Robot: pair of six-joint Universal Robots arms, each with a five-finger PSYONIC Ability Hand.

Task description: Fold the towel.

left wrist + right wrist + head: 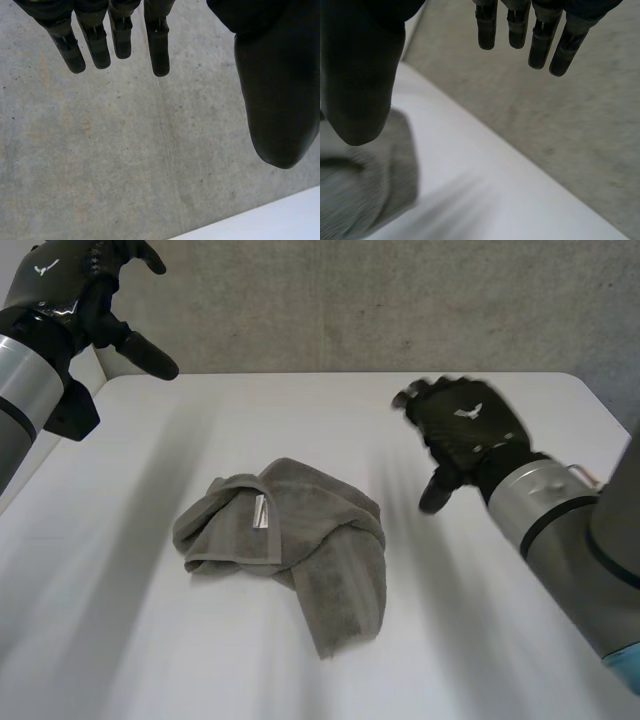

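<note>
A grey towel [290, 540] lies crumpled in a heap at the middle of the white table [130, 640], a white label showing on its top fold. My left hand [100, 300] is raised high at the far left corner, well away from the towel, its fingers [95, 45] straight and empty. My right hand [462, 430] hovers above the table to the right of the towel, its fingers [540, 40] straight, holding nothing. Below the right thumb lies part of the towel [365, 190].
The table's far edge [350, 375] meets a grey concrete wall [400, 300]. In the left wrist view a corner of the table [280, 220] lies against the concrete [125, 150]. Bare table surface surrounds the towel on all sides.
</note>
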